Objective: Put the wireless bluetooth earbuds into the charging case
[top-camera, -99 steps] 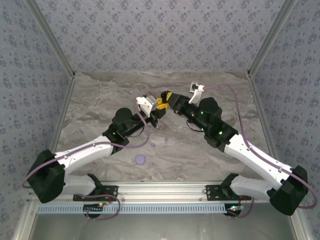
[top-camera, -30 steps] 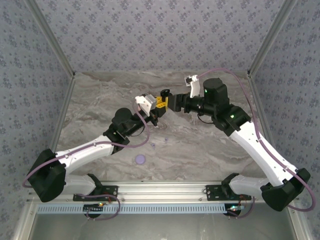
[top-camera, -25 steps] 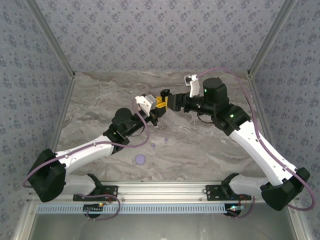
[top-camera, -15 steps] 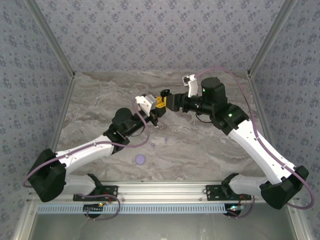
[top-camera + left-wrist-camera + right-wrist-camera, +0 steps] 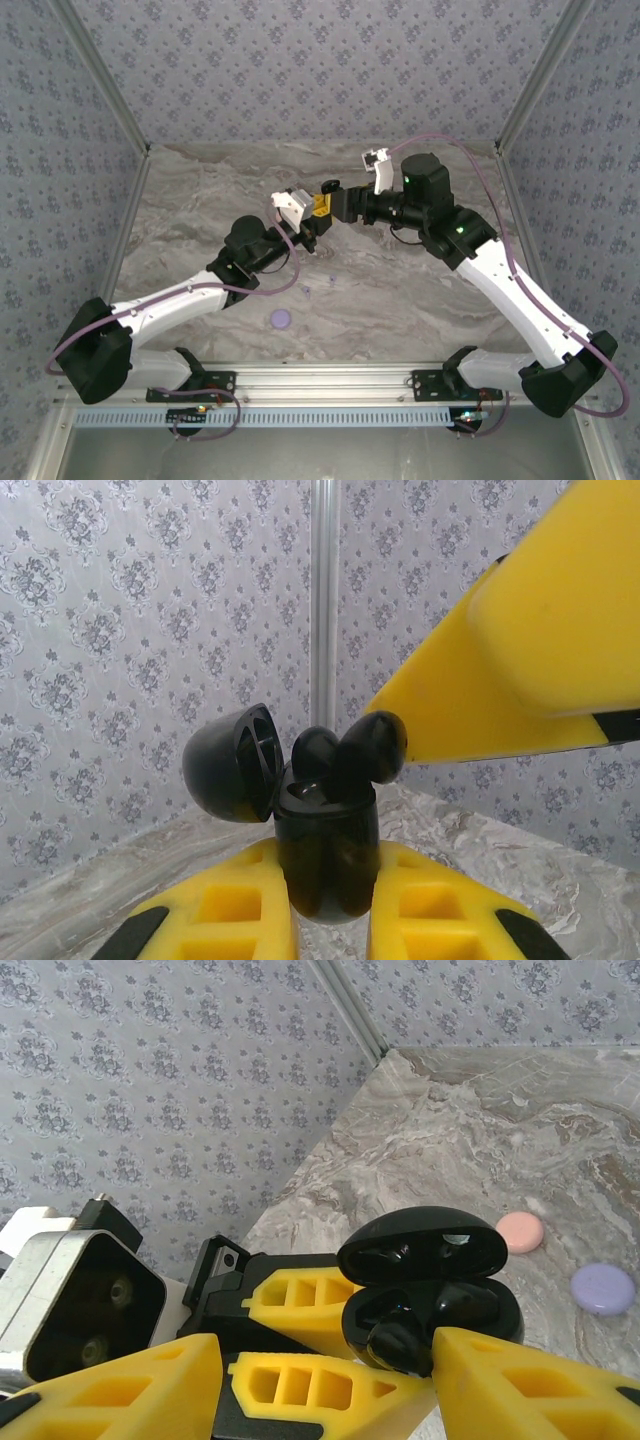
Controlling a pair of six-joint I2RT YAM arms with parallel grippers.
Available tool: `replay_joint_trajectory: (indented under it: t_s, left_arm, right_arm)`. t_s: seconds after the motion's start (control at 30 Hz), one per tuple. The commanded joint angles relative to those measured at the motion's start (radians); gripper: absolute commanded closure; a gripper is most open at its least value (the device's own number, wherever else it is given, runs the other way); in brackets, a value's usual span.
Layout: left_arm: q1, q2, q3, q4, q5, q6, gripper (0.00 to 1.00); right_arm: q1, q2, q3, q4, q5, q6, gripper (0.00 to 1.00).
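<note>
Where the two arms rise from the near edge of the marble-patterned table (image 5: 190, 230), a round lavender disc (image 5: 281, 318) lies closest to me on the bare top. Just past it sit two tiny lavender specks (image 5: 306, 291), too small for me to say what they are. Farther in, about mid-table, both arms meet above the surface. The left gripper (image 5: 316, 210) has its yellow fingers (image 5: 265, 880) closed tight on the lower body of the black charging case (image 5: 325, 855). It holds the case upright off the table, with the domed lid (image 5: 232, 765) hinged open to one side. One black earbud (image 5: 314, 750) sits in the mouth of the case. A second black earbud (image 5: 370, 748) pokes up beside it, tilted and not fully down, touching the tip of one yellow finger (image 5: 520, 630) of the right gripper (image 5: 338, 202). Seen from that gripper's own camera, its two fingers stand well apart, either side of the case and the left gripper's fingers. They pinch nothing, and only the one fingertip meets the bud. Beyond the case in that view a pale pink disc (image 5: 520, 1232) lies on the table. Behind everything stands the patterned wall (image 5: 320, 70) with its metal corner posts (image 5: 322, 590).
</note>
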Motion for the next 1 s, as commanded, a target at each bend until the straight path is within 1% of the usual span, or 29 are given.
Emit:
replay_joint_trajectory:
  t_s: [0.0, 0.23, 0.53, 0.67, 0.97]
  left_arm:
    - [-0.004, 0.013, 0.04, 0.018, -0.001, -0.01, 1.0]
    - [-0.005, 0.016, 0.046, 0.011, -0.005, -0.012, 1.0]
    - [-0.005, 0.019, 0.05, 0.011, -0.004, -0.014, 1.0]
    - [-0.005, 0.022, 0.051, 0.008, -0.004, -0.013, 1.0]
    - [-0.004, 0.023, 0.051, 0.005, -0.008, -0.014, 1.0]
  right_arm:
    - [0.009, 0.005, 0.035, -0.003, -0.016, -0.021, 0.41]
    - [0.012, 0.004, 0.033, -0.013, -0.015, -0.022, 0.41]
    - [0.013, -0.001, 0.033, -0.035, 0.034, -0.025, 0.4]
    - [0.012, -0.001, 0.034, -0.037, 0.023, -0.025, 0.41]
    - [0.014, -0.001, 0.03, -0.039, 0.001, -0.02, 0.47]
